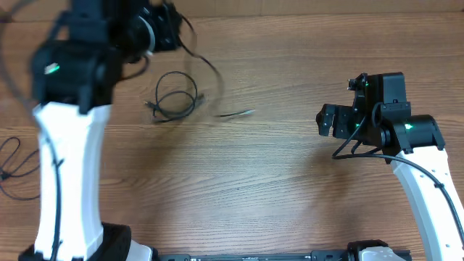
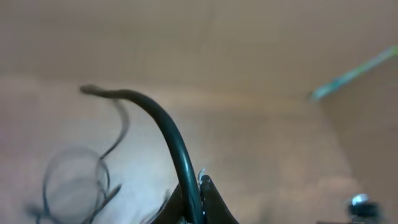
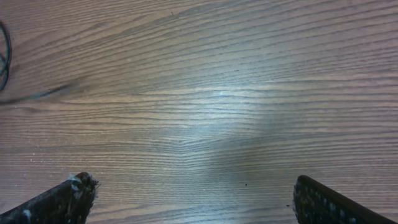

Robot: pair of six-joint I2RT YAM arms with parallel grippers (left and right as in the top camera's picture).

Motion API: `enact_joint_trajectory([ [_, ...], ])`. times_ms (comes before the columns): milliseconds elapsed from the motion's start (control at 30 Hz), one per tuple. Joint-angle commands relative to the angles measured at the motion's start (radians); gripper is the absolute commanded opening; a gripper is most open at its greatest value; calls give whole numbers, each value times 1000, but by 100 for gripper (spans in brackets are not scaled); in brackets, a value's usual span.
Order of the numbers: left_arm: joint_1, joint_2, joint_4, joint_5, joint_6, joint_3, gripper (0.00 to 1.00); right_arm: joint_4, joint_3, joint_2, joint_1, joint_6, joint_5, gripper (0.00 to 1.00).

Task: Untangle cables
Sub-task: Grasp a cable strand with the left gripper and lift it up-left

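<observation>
The work surface is a bare wood-grain table [image 1: 290,181]; no bin, tray or other container is in view, so all cables lie directly on the wood or hang from a gripper.

1. Left gripper [image 2: 199,202]: jaws appear closed on one cable [image 2: 169,132], though the wrist view is blurred. The cord rises from the fingers in an arc and, in the overhead view, trails down to a silvery plug end [image 1: 246,112] near the table. Holding it high is probably meant to draw this cord away from the coil [image 1: 196,93] without dragging the coil along.
2. The coil lies flat on the table, just below the left gripper and beside the plug end. Whether the two cords cross cannot be told.
3. A third cord [image 1: 13,163] lies in loose loops at the table's left edge, well apart from the others.
4. Right gripper [image 3: 193,190]: jaws wide, holding nothing, raised well over bare wood and well apart from the cables, likely parked clear of the pull.
</observation>
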Motion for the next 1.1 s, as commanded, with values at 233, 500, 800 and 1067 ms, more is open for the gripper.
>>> enact_joint_trajectory([
  [233,145,-35,-27,-14,79,259,4,5,2,5,-3,3,10,100],
  [500,287,-42,-22,19,70,259,5,3,2,5,-3,3,10,100],
  [800,295,-21,30,748,342,258,4,5,2,5,-3,4,9,100],
  [1067,294,37,-4,826,494,256,4,1,2,5,-3,4,4,100],
])
